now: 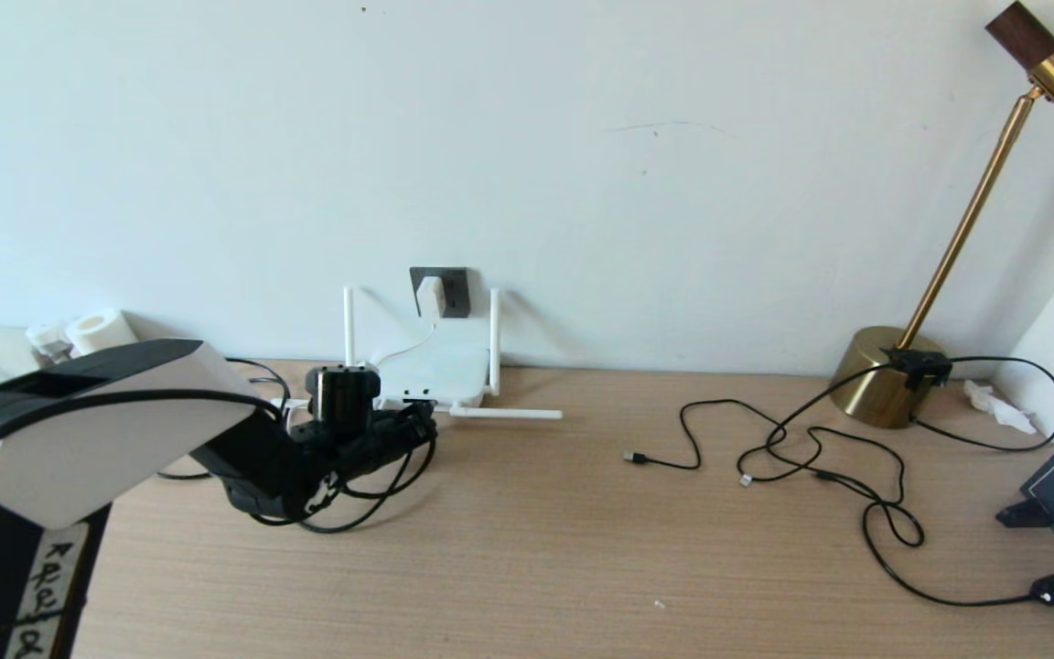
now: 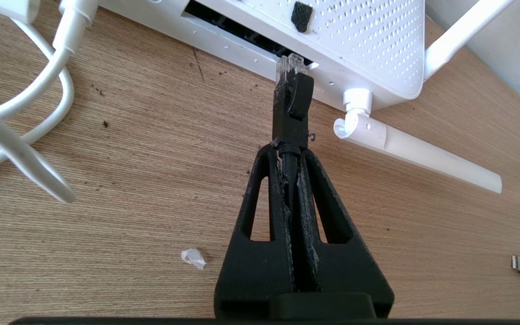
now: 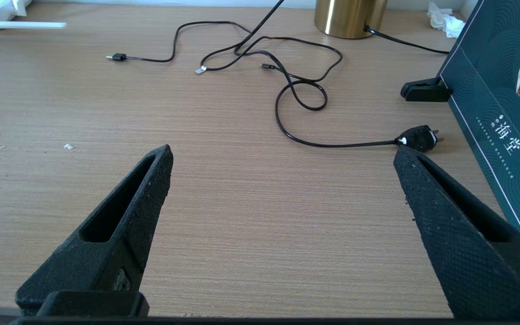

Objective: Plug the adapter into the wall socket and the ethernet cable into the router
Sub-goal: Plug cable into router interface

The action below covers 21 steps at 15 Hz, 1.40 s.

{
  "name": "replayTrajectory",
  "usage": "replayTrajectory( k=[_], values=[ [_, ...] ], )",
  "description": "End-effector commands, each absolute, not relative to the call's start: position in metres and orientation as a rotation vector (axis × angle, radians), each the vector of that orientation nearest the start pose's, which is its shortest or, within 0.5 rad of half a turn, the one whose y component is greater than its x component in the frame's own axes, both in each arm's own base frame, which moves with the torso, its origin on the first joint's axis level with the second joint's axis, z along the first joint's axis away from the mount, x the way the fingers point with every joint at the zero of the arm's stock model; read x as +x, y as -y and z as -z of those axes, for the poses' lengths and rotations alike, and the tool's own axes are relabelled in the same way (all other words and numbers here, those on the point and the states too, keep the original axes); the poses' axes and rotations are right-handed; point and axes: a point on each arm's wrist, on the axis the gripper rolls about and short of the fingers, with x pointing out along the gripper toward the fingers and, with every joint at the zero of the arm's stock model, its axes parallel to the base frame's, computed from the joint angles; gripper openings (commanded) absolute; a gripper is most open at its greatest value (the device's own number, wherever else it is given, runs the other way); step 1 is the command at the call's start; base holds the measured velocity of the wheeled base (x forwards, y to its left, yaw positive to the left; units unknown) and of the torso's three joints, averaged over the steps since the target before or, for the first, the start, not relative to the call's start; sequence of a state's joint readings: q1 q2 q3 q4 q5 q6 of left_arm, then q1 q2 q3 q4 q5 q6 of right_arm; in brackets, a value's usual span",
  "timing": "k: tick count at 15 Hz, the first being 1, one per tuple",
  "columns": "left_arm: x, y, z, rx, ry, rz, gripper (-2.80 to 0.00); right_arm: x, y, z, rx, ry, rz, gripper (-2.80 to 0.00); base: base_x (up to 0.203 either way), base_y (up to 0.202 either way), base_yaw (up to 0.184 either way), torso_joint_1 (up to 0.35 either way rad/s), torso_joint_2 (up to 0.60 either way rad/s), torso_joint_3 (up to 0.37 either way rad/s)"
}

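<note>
Left gripper (image 2: 289, 149) clenched on ethernet cable (image 2: 290, 113) — clear tip at router (image 2: 359, 40) port slot edge; right gripper (image 3: 282, 180) spread wide over bare desk (image 3: 242, 203).

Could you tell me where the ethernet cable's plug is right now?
The ethernet cable plug is pinched in the left gripper, its clear tip at the router port slots, on the desk's left side.

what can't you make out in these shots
- Whether the ethernet cable plug's clear tip has entered a router port: left wrist view, the plug covers the slot.
- Left gripper tips in head view: too small and dark against the cables.
- Adapter pins in the wall socket: head view, the adapter's body hides them.
- Right arm: only the right gripper, open over bare table, shows.
</note>
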<state>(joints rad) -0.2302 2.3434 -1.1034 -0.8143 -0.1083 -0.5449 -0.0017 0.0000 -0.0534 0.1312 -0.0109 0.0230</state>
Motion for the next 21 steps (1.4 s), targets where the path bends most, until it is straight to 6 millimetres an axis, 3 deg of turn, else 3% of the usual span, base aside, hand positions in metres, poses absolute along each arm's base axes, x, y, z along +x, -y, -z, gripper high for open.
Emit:
replayTrajectory(
  k=[1,21],
  values=[
    [0.4186,0.1005,-0.0329,-0.508,-0.501,0.208,-2.8,-0.0273,0.0002,-0.0768,0.023,-0.08,0.013,0.0,0.0,0.0,0.0,0.0,0.0,0.0],
    [0.4207,0.095,-0.0327,-0.509,-0.496,0.198,-2.8,-0.0273,0.0002,-0.0768,0.023,-0.08,0.013,0.0,0.0,0.0,0.0,0.0,0.0,0.0]
  ],
)
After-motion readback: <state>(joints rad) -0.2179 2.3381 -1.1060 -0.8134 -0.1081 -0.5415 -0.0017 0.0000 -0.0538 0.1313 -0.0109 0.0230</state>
